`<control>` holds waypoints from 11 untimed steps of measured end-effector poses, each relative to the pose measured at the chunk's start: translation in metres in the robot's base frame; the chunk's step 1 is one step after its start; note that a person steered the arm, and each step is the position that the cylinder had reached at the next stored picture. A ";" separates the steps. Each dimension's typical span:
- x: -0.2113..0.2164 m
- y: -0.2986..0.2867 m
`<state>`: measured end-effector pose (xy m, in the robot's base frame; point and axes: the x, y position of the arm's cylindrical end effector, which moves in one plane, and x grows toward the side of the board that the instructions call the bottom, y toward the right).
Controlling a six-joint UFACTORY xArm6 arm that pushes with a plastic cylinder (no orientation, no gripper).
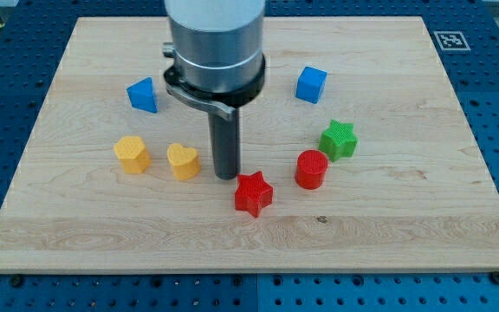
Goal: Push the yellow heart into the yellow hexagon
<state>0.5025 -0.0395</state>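
The yellow heart [183, 161] sits on the wooden board left of centre. The yellow hexagon [132, 154] sits a short gap to the heart's left. My tip [226, 176] rests on the board just to the right of the heart, with a small gap between them. The tip stands between the heart and the red star [253, 193], which lies to its lower right.
A red cylinder [312, 169] and a green star [339, 139] lie right of the tip. A blue block [143, 94] sits at upper left and a blue cube [311, 84] at upper right. The wooden board [405, 225] lies on a blue perforated table.
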 end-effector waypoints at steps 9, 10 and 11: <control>0.014 -0.095; 0.014 -0.097; 0.014 -0.086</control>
